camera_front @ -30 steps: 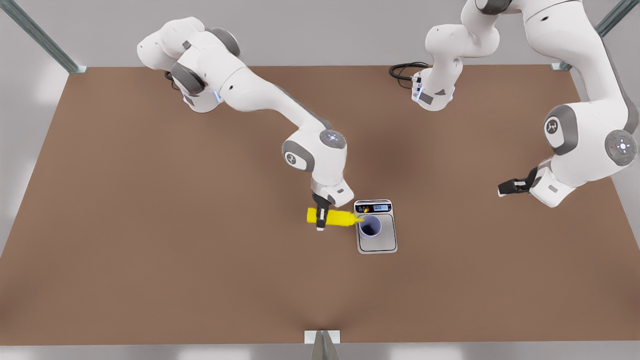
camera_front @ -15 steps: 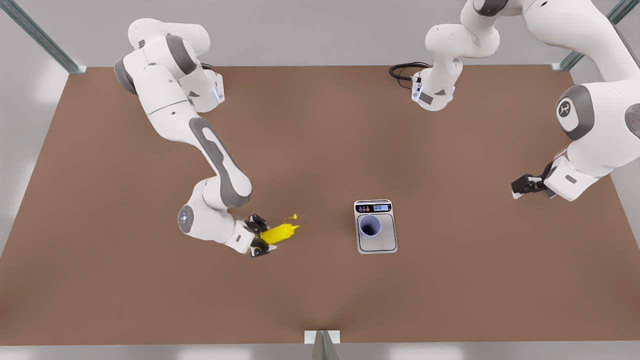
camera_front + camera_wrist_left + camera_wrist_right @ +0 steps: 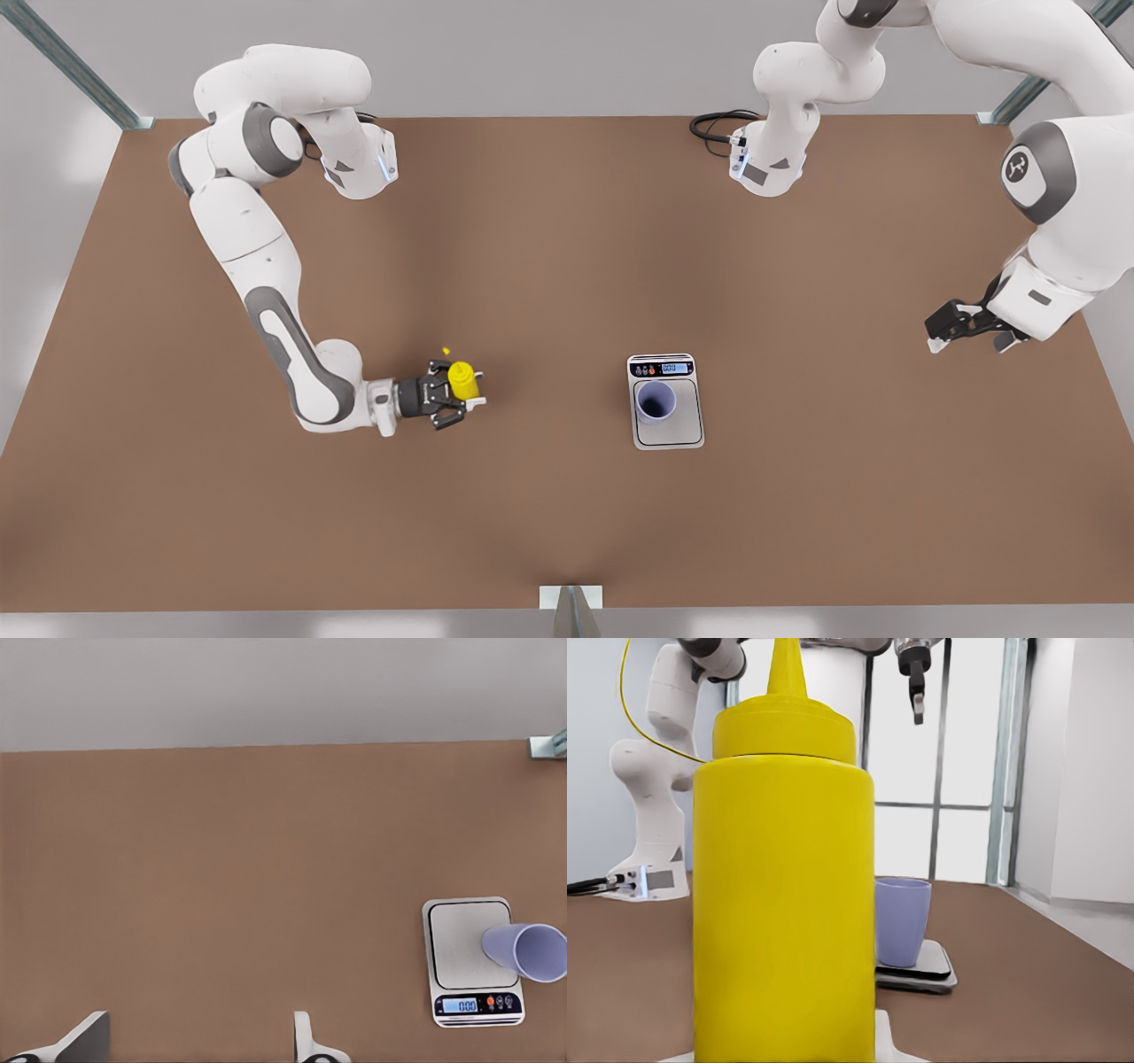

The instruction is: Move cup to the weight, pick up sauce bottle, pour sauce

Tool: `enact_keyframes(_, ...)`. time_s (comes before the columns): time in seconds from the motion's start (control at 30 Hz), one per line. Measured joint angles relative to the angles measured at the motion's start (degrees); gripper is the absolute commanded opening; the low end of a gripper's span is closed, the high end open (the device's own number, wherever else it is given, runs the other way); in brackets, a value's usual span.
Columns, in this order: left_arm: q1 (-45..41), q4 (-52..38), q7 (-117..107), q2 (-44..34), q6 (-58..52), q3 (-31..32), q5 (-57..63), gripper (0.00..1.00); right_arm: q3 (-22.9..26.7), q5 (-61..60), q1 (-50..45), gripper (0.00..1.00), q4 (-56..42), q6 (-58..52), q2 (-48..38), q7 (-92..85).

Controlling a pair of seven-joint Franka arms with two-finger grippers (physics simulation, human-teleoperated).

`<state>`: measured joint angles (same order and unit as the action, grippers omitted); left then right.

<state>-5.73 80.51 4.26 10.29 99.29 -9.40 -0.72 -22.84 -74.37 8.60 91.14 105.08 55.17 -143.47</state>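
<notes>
The weight (image 3: 472,960) is showing "0.00" in dark digits on its small blue screen (image 3: 459,1005), set in the black display strip at the end with the red buttons. In the front view the same screen (image 3: 675,367) is glowing blue, but its digits are too small to read there. No other text, label or brand is showing legibly.

Two glossy white arms with grey joint bands, black hands, black base cables
</notes>
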Motion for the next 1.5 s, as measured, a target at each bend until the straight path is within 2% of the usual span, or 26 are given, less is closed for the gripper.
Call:
enact_keyframes(0.3, 0.01, -0.79, 0.05, 0.35, 0.02, -0.09, 0.06, 1.00, 0.00, -1.79, -0.47, 0.58, -0.69, 0.55, 4.33, -0.36)
enact_keyframes(0.63, 0.04, -1.23, -0.02, 0.42, 0.10, -0.26, 0.09, 1.00, 0.00, -2.32, -0.52, 0.58, -1.58, 0.74, 5.39, -4.70)
enact_keyframes(0.7, 0.12, -1.23, -0.04, 0.61, 0.11, -0.26, 0.05, 1.00, 0.00, -2.33, -0.52, 0.62, -1.58, 0.74, 5.39, -4.56)
enact_keyframes(0.73, 0.06, -1.23, -0.04, 0.62, 0.24, -0.33, 0.03, 1.00, 0.00, -2.41, -0.43, 0.67, -1.58, 0.74, 5.39, -4.45)
enact_keyframes(0.87, 0.17, -1.23, -0.04, 0.53, 0.37, -0.35, -0.02, 1.00, -0.01, -2.37, -0.43, 0.67, -1.58, 0.74, 5.39, -4.36)
enact_keyframes(0.93, 0.21, -1.23, -0.04, 1.02, 0.42, -0.35, -0.06, 1.00, -0.01, -2.44, -0.34, 0.73, -1.58, 0.74, 5.39, -4.19)
enact_keyframes(1.0, 0.18, -1.23, -0.04, 1.14, 0.40, -0.35, -0.10, 1.00, -0.01, -2.45, -0.26, 0.73, -1.58, 0.74, 5.39, -4.10)
enact_keyframes(1.03, 0.19, -1.23, -0.04, 1.14, 0.46, -0.35, -0.12, 1.00, -0.01, -2.45, -0.25, 0.84, -1.58, 0.74, 5.39, -4.01)
enact_keyframes(1.07, 0.19, -1.23, -0.04, 1.14, 0.46, -0.35, -0.13, 1.00, -0.01, -2.45, -0.17, 1.00, -1.58, 0.57, 5.31, -3.93)
enact_keyframes(1.5, 0.13, -1.32, -0.03, 1.28, 2.05, -0.27, -0.14, 1.00, 1.30, -0.52, 3.37, 1.00, 1.81, -0.58, 4.14, -4.09)
